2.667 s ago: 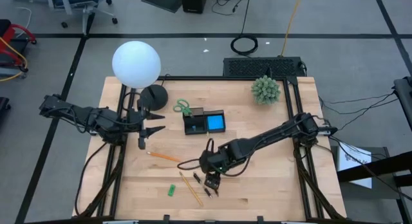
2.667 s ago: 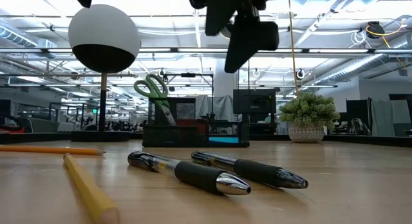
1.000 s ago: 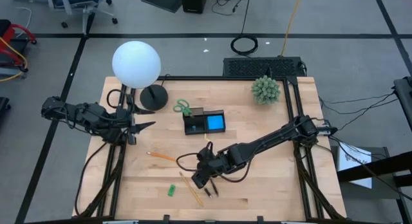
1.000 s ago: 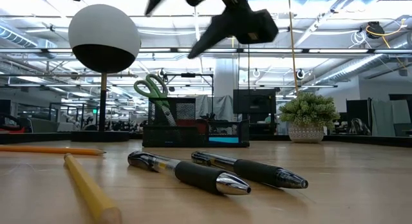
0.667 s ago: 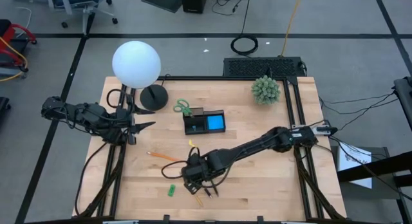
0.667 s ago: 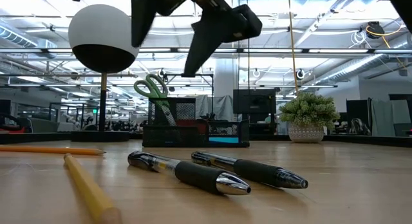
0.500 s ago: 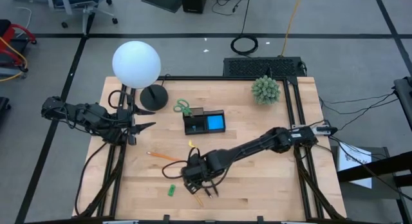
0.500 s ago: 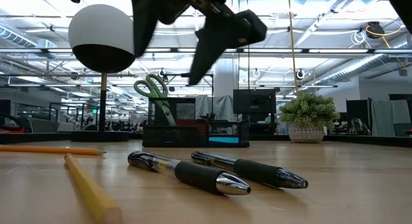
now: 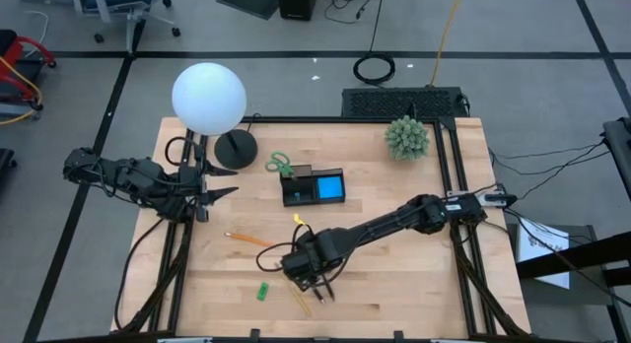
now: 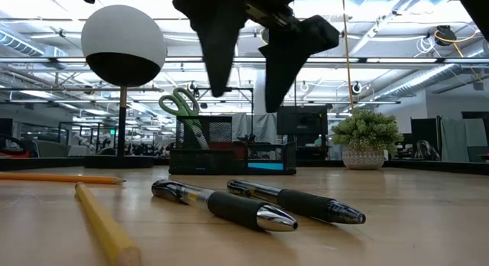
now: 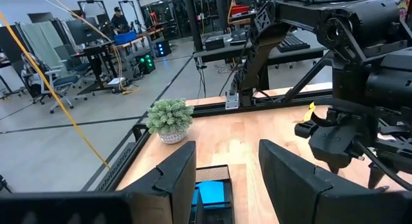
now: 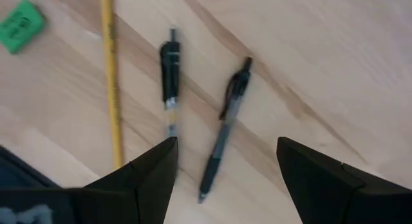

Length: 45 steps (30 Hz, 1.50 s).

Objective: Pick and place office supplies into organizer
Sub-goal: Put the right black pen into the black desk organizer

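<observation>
My right gripper [image 9: 308,272] hangs open above two dark pens [image 9: 319,289] near the table's near edge, its fingers pointing down. The right wrist view shows both pens [image 12: 169,76] [image 12: 225,127] lying flat between and beyond its fingers, next to a yellow pencil [image 12: 112,89] and a green eraser [image 12: 20,24]. An orange pencil [image 9: 248,240] lies further left. The black organizer [image 9: 314,187] holds a blue sticky pad [image 9: 331,189], and green-handled scissors [image 9: 280,166] stand in it. My left gripper [image 9: 219,193] waits open at the table's left.
A lamp with a white globe [image 9: 208,97] and a black round base [image 9: 235,148] stands at the far left. A green spiky plant [image 9: 407,136] sits at the far right corner. Bare wood shows to the right of the pens and between organizer and plant.
My right gripper has come down a little over the pens. It has turned, so that both fingers now point straight down. The pens, pencils and eraser have not moved.
</observation>
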Each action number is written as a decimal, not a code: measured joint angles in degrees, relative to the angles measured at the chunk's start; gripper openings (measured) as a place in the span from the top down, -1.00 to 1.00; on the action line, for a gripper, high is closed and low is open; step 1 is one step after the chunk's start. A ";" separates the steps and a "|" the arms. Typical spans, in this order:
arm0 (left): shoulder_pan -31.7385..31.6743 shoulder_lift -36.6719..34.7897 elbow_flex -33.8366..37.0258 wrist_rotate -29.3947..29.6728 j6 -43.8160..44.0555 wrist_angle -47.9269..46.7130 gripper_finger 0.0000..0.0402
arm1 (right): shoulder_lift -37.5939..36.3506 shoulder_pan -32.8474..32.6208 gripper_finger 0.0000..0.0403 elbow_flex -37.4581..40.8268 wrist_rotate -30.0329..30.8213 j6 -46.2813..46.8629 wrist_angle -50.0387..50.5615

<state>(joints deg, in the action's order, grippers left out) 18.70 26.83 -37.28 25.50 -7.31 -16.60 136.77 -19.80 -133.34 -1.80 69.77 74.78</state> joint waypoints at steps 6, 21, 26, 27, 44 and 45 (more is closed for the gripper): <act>-0.02 0.00 0.00 0.00 0.11 -0.30 0.14 | 0.00 0.49 -0.26 0.00 -0.12 -4.42 -7.54; -0.02 0.00 0.00 0.00 0.09 -0.30 0.14 | 0.00 0.47 -0.26 0.02 -4.70 -15.14 -21.96; -0.02 0.00 0.00 0.00 0.09 -0.30 0.14 | 0.00 0.45 -0.26 0.02 -5.92 -18.46 -24.16; -0.02 0.00 0.00 0.01 0.09 -0.30 0.14 | 0.00 0.45 -0.26 0.02 -5.94 -18.57 -24.91; -0.02 0.00 0.00 0.02 0.07 -0.31 0.14 | 0.00 0.21 -0.26 0.02 -8.63 -26.94 -34.68; -0.02 0.00 0.00 0.02 0.07 -0.30 0.14 | 0.00 0.24 -0.26 0.04 -8.54 -26.54 -34.66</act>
<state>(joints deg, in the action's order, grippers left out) 18.68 26.83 -37.28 25.52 -7.25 -16.91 136.77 -19.57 -133.30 -10.34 43.23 40.12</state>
